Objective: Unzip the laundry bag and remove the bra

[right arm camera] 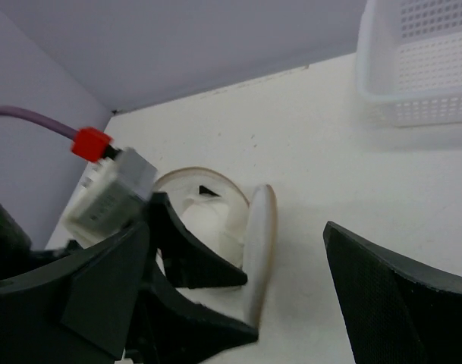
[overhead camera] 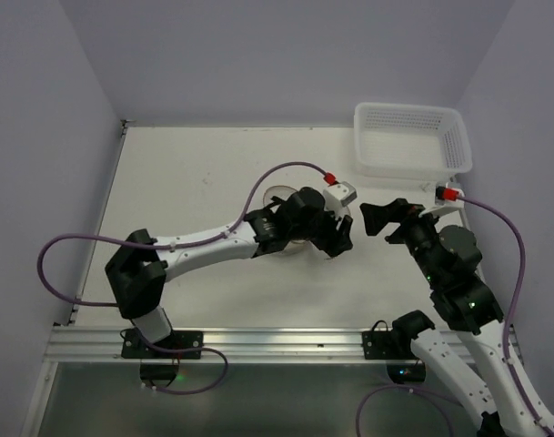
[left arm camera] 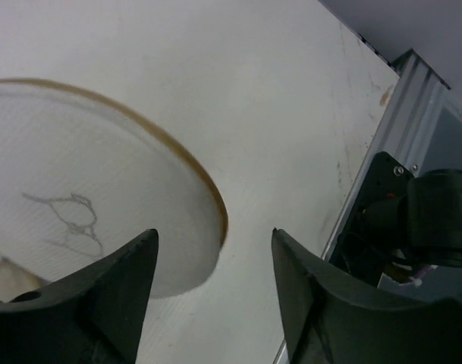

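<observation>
Table: I see it bare and pale, with the white slotted basket at the far right, well apart from the work.
Laundry bag: mid-table under my left arm; it looks already parted, one tan-rimmed mesh half hinged outward, pale fabric showing inside.
Left gripper: fingers spread, holding nothing, just over the open half's rim.
Right gripper: spread, empty, just right of the bag.
Step, I judge: pin the rim with one gripper, reach in and pinch fabric only, not mesh.
</observation>
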`<state>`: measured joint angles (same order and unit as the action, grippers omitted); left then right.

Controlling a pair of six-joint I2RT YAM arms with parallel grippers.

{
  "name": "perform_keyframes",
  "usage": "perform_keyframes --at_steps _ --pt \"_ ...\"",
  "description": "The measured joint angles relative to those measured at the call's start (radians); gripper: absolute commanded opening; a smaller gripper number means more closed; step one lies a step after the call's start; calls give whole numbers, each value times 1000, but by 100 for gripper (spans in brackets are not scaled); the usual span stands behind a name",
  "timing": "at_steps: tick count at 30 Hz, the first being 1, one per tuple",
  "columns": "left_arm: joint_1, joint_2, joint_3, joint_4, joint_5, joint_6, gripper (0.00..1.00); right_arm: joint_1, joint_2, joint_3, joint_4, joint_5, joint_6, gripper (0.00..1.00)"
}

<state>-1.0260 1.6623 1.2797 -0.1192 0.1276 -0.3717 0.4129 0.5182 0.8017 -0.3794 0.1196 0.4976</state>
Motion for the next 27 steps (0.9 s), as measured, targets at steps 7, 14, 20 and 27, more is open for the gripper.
perform_keyframes --at_steps 7,14,20,27 --pt "-75 167 82 -11 69 29 100 0 -87 -2 -10 107 0 99" --pt "28 65 103 -84 6 31 100 0 2 25 -24 113 0 99" --pt "229 -119 101 -174 -116 -3 95 0 275 137 -13 -6 -4 94" --pt "346 -226 -42 -228 -183 -49 87 23 673 257 30 -177 -7 89"
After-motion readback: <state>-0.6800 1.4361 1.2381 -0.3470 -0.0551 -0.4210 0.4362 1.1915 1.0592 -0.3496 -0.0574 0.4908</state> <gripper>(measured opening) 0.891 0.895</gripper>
